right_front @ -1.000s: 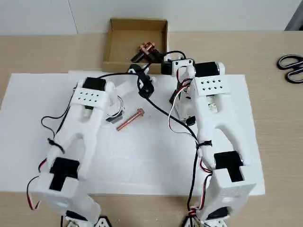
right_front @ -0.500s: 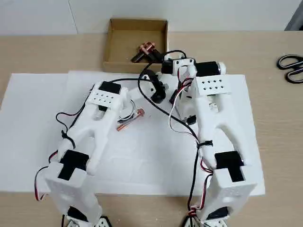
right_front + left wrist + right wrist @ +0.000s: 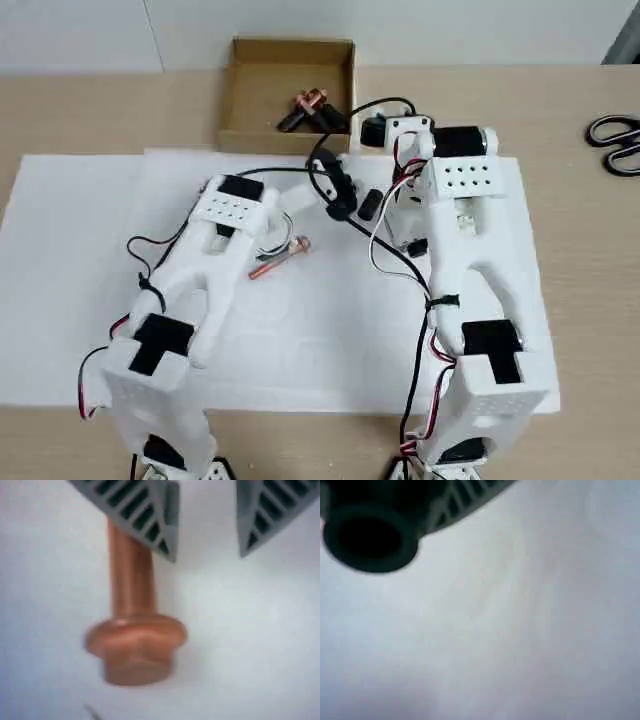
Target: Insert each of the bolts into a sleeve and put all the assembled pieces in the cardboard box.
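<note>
On the white sheet (image 3: 80, 250) the bolt (image 3: 132, 630) lies off-centre under the open left gripper (image 3: 206, 552), so centre the jaws astride its shank before closing, while the right gripper (image 3: 427, 517) grips a sleeve (image 3: 370, 537).

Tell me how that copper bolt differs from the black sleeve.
The bolt is copper-coloured; the sleeve is black. The bolt is a shank with a flanged head; the sleeve is a hollow tube. The bolt lies under the open left tool; the sleeve is by the right arm. Both are outside the cardboard box.
</note>
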Robot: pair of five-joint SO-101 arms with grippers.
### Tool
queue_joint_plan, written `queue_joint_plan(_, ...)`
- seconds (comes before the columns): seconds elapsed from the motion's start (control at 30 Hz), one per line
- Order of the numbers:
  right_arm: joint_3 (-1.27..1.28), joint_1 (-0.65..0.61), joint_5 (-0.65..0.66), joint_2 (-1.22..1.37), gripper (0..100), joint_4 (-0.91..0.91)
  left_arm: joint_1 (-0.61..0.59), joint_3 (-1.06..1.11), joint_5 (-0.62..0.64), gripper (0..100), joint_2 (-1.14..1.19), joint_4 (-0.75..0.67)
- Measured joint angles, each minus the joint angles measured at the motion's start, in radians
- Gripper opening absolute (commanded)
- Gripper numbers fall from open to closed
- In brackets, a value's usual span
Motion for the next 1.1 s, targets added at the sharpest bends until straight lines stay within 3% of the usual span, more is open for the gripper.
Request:
queue_joint_plan(0.4, -0.006, -0.002, 0.000, 0.000, 0.4, 0.000, 0.006, -0.069, 0.009, 8, 0.018, 0.017)
queue_joint_plan(1.1, -0.006, -0.002, 0.000, 0.000, 0.4, 0.000, -0.103, -0.126, 0.011, 8, 0.018, 0.068)
